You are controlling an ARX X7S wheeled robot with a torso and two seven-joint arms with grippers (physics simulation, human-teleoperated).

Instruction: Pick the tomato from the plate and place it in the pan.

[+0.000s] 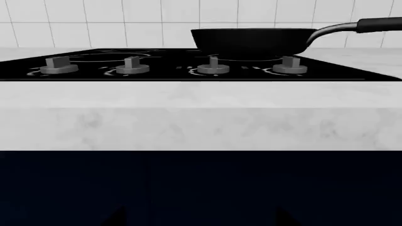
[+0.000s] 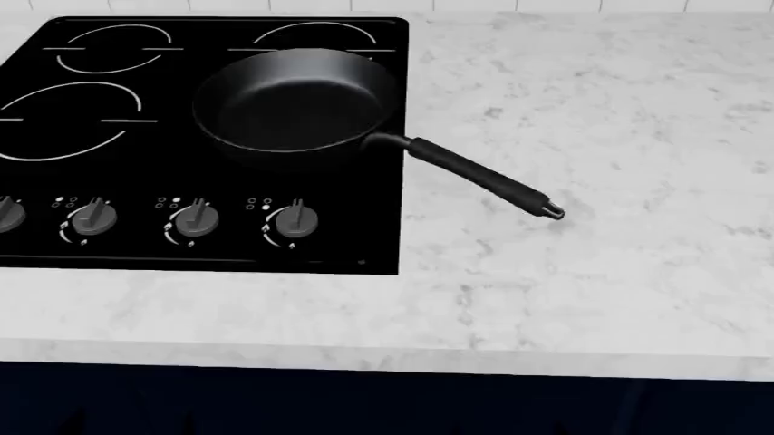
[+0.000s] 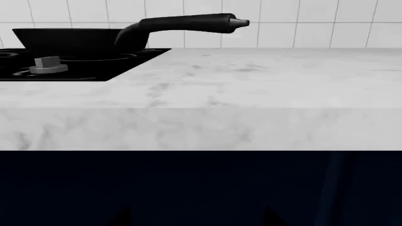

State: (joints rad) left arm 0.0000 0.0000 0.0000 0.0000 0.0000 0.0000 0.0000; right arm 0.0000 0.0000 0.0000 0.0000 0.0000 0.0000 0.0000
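Black pan (image 2: 296, 107) sat on the cooktop's (image 2: 72, 231) front-right burner, nothing inside, handle (image 2: 481, 175) angled out over the white marble counter (image 2: 604, 136) toward the robot's right. Tomato and plate weren't in any view. Row of grey knobs (image 2: 191, 220) ran along the cooktop's front edge, btwn pan and counter edge. White tile wall (image 3: 314, 23) behind, dark navy cabinet front (image 1: 201, 188) below. Grippers faintly in view at the bottom edge, both spread.

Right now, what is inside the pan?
In the head view the pan shows a bare black interior, with no tomato in it. It sits on the stove. Both wrist views see only its outer wall, not the inside.
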